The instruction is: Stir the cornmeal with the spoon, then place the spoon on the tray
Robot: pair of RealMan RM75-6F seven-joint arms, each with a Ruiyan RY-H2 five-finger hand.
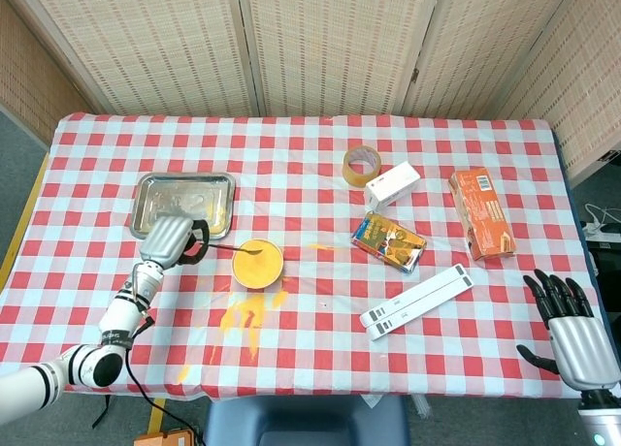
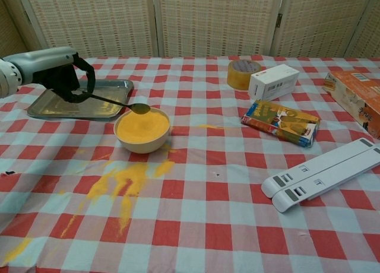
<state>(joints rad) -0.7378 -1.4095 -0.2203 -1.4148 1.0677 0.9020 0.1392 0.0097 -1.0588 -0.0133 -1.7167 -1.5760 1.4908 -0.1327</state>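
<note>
Steel tray just left of the bowl of cornmeal, left hand beside the bowl gripping the spoon, its scoop above the bowl's rim, right hand far right of the bowl, fingers spread, holding nothing

No legible text: print on orange box, colourful packet and white box too small/blurred to read.

Beside the tray, our left hand hides the spoon handle's end and part of the tray's rim. The chest view's edge cuts off the orange box. Our right hand is cropped at the wrist.
</note>
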